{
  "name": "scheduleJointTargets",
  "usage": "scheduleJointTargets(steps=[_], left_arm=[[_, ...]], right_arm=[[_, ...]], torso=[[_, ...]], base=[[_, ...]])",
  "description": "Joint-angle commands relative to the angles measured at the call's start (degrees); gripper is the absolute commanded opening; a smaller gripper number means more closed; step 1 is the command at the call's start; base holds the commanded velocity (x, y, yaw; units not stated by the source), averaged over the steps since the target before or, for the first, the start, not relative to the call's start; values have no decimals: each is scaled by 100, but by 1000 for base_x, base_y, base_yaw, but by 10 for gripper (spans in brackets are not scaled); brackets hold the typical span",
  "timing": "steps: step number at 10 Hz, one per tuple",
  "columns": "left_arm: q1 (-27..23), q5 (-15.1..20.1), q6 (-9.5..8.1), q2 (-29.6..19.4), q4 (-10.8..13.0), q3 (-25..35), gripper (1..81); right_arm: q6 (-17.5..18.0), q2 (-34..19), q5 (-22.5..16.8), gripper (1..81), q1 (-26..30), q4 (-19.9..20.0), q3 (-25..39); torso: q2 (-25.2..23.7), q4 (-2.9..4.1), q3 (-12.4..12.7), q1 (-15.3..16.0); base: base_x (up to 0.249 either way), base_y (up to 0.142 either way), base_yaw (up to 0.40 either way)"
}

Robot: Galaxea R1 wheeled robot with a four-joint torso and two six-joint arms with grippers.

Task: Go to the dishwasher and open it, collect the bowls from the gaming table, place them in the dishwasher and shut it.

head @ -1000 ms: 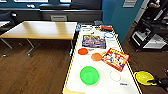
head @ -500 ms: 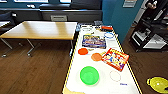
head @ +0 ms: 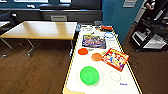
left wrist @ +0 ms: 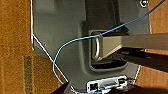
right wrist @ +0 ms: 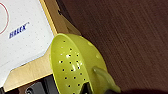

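Here, head view looking down along the gaming table (head: 75, 82), long white tabletop with thin yellow edge, running away from the camera over dark wood floor (head: 32, 72). Green bowl (head: 89, 75) nearest, lying on the white top toward its near end. Two orange bowls farther along: one (head: 83, 51) near the left edge, the other (head: 96, 57) just beside it toward the middle, apart from each other and from the green one. Red game box (head: 115, 59) lying tilted near the right edge, close beside the second orange bowl; contact not clear. Blue-purple game box (head: 94, 41) flat farther up the top, past the orange bowls. Small blurred items at the far end, too soft to name. Wooden-topped table (head: 40, 30) to the left, butting up near the far part of the white top. Teal wall (head: 117, 17) on the right, dark robot-like equipment (head: 150, 32) beyond it. Right wrist view: yellow-green perforated colander (right wrist: 75, 67) large and close, beside the white top's corner (right wrist: 22, 40) with blue lettering and a red ring printed on it, dark floor alongside. Right pincer state: cannot tell, fingers not made out, hold on colander not confirmed. Left wrist view: grey robot body, blue cable (left wrist: 75, 41) looping across, brown floor at the sides. Left pincer state: cannot tell.
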Motion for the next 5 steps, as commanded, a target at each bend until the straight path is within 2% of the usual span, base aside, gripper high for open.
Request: scheduleJointTargets(steps=[1,3,5], left_arm=[[-9,353,48,-3,59,17,811],[-9,353,48,-3,59,17,811],[-9,371,40,-55,68,52,811]], right_arm=[[-800,-306,1171,10,-1321,-33,237],[-1065,-114,1795,10,-2209,-42,264],[-1241,413,2430,10,-3081,-86,10]], torso=[[0,0,0,0],[0,0,0,0],[0,0,0,0]], base=[[0,0,0],[0,0,0],[0,0,0]])
